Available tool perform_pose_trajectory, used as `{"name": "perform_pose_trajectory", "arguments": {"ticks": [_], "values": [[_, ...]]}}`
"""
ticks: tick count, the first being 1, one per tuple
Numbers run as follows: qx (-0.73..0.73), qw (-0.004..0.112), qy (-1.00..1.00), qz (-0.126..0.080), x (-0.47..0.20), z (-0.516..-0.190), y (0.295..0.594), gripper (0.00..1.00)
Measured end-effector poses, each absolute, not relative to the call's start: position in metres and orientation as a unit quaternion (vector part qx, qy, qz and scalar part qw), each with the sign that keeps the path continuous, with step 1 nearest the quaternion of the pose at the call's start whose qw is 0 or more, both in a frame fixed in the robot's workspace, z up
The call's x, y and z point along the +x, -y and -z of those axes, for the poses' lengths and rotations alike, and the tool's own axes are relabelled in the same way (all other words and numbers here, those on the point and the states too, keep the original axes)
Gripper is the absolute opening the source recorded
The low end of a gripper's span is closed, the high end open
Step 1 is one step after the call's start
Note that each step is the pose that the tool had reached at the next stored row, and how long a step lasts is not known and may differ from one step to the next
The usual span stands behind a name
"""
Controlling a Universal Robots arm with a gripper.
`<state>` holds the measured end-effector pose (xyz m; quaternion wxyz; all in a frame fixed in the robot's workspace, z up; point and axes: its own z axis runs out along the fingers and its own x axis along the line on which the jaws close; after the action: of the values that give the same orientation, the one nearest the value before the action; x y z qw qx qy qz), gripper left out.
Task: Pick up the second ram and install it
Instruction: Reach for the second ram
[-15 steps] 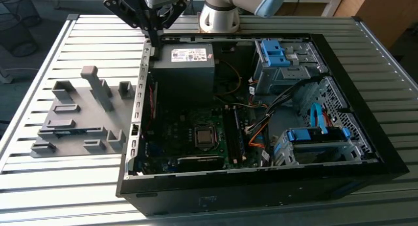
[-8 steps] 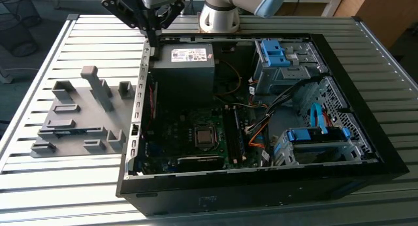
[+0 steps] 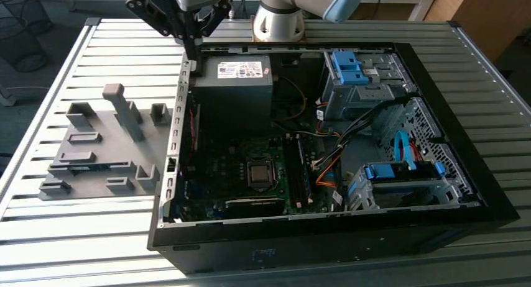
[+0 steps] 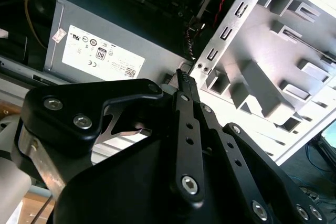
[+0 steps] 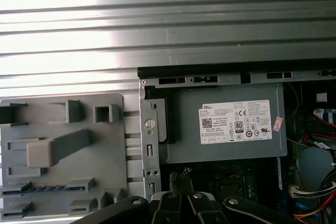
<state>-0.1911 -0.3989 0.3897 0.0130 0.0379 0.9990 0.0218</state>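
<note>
The second ram [image 5: 44, 188] is a thin blue-green stick lying edge-up in a low slot of the grey holder tray [image 5: 113, 145]. In the exterior view the ram [image 3: 83, 168] shows as a dark strip near the tray's [image 3: 108, 135] front left. My gripper [image 3: 191, 53] hangs above the case's back left corner, well behind the tray, with its black fingers together and nothing between them. In both wrist views the fingertips [image 4: 181, 77] [image 5: 181, 199] point toward the case wall beside the power supply.
The open computer case [image 3: 332, 231] lies on a slatted metal table [image 3: 83, 250]. Inside are a grey power supply [image 3: 236, 82], a motherboard [image 3: 249, 169] with a stick standing in its memory slots [image 3: 297, 172], cables, and blue drive clips [image 3: 349, 66].
</note>
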Motion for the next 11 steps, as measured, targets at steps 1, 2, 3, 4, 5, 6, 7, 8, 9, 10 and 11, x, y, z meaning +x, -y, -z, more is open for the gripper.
{"name": "perform_pose_trajectory", "arguments": {"ticks": [1,2,3,4,5,6,7,8,9,10,11], "values": [[0.038,0.013,-0.999,-0.022,-0.1916,-0.3896,0.3989,0.11],[0.038,0.013,-0.999,-0.022,-0.1922,-0.3896,0.3989,0.11],[0.038,0.013,-0.999,-0.022,-0.1928,-0.3895,0.399,0.11],[0.038,0.013,-0.999,-0.022,-0.1935,-0.3896,0.399,0.11],[0.038,0.013,-0.999,-0.022,-0.1941,-0.3895,0.3989,0.11],[0.038,0.013,-0.999,-0.022,-0.1948,-0.3895,0.399,0.11],[0.038,0.013,-0.999,-0.022,-0.1956,-0.3894,0.3989,0.11],[0.038,0.013,-0.999,-0.022,-0.1964,-0.3894,0.3989,0.11],[0.038,0.013,-0.999,-0.022,-0.197,-0.3893,0.3989,0.11],[0.038,0.013,-0.999,-0.022,-0.1976,-0.3892,0.3989,0.11],[0.038,0.013,-0.999,-0.022,-0.1983,-0.3893,0.399,0.11]]}}
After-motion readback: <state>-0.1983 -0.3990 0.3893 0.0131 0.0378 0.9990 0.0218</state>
